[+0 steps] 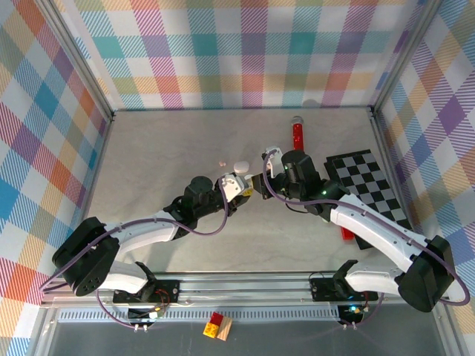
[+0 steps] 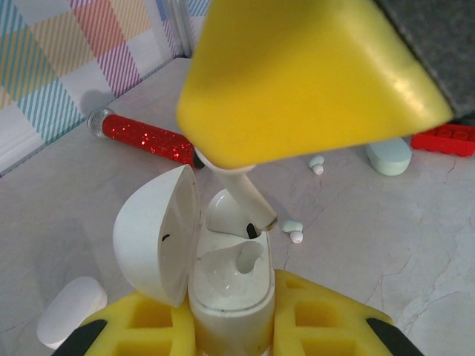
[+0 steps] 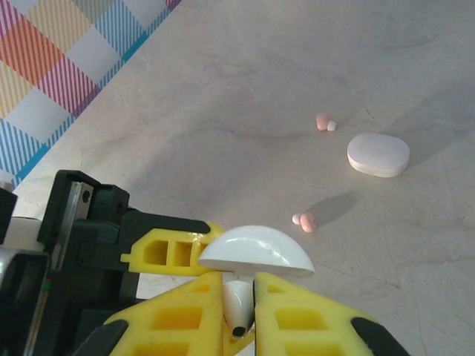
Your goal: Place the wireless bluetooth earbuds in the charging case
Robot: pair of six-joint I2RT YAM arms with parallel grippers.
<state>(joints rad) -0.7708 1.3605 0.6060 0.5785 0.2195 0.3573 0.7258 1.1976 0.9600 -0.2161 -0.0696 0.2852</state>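
My left gripper is shut on the white charging case, which stands upright with its lid swung open to the left. My right gripper is shut on one white earbud. In the left wrist view that earbud hangs from the right gripper's yellow fingers, its tip at the far end of the case's mouth, above the empty socket. The top view shows both grippers meeting at mid-table. Two loose earbuds lie on the table beyond the case.
A closed white case lies past the loose earbuds. Another closed white case sits near left of the held case. A red glitter cylinder lies at the back, a checkered mat and red brick at right.
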